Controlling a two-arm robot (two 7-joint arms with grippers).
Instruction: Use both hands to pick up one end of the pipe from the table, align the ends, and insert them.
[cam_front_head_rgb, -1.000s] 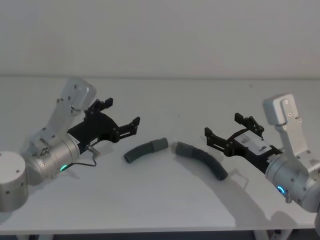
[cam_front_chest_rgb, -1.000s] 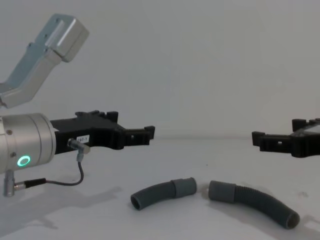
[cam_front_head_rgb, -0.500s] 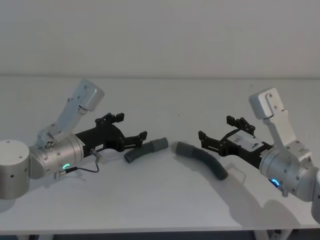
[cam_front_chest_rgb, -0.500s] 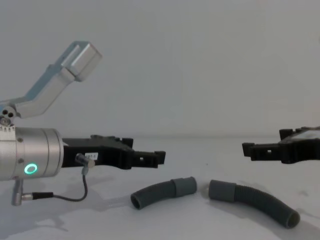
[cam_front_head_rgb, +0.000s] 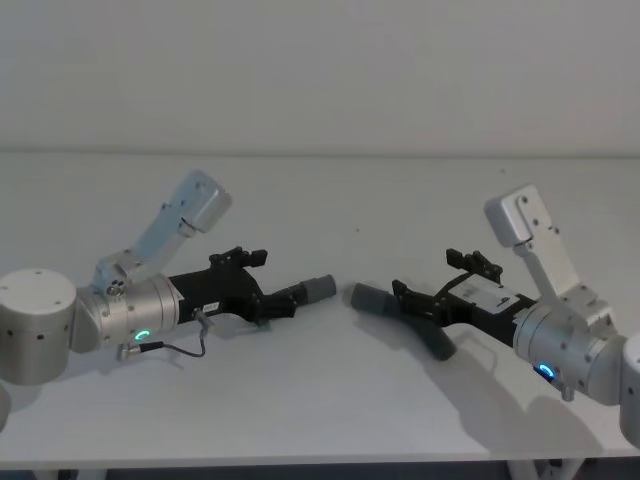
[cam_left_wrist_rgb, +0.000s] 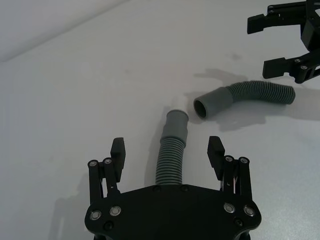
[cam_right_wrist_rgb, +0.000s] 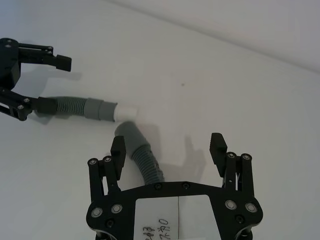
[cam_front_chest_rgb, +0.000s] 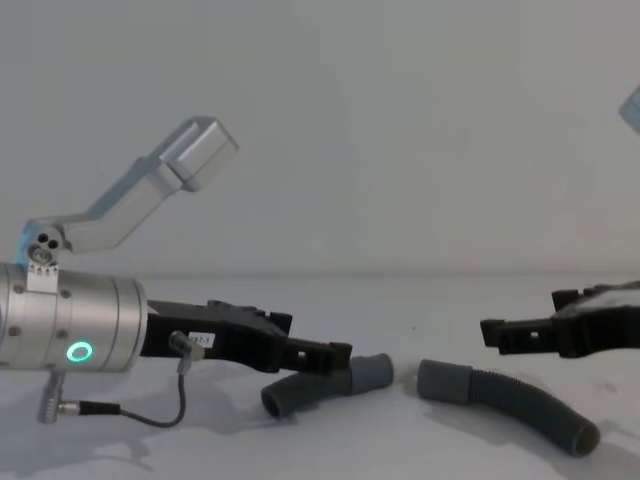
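Lying flat on the table (cam_front_head_rgb: 330, 400): two pieces of pipe, their cuffs turned toward each other near the middle. They are close but apart and not joined.

Left piece (cam_left_wrist_rgb: 170, 162): ribbed, dark grey, gently curved. The left cuff (cam_left_wrist_rgb: 175, 125) is smooth and lighter and points to the centre. In the right wrist view a short whitish bit (cam_right_wrist_rgb: 126, 113) sticks out of this cuff.

Right piece (cam_front_chest_rgb: 520, 400): ribbed, dark grey, with a stronger curve. The right cuff (cam_front_chest_rgb: 445, 383) points to the centre, and the open ribbed end lies farther to the robot's right.

Left gripper (cam_left_wrist_rgb: 167, 146): low over the table, reaching in from the robot's left. The fingers are spread wide, one on each side of the left piece's ribbed length. In the left wrist view both stand clear of it, and nothing is held. The piece's ribbed end runs under the palm. A green ring light (cam_front_chest_rgb: 78, 352) shows on the wrist, with a thin cable (cam_front_chest_rgb: 150, 415) looping below it.

Right gripper (cam_right_wrist_rgb: 168, 143): low over the table, reaching in from the robot's right. The fingers are spread wide above the right piece, and nothing is held. In the right wrist view the piece passes just beside one finger (cam_right_wrist_rgb: 118, 150) and on under the palm. Whether they touch cannot be told.
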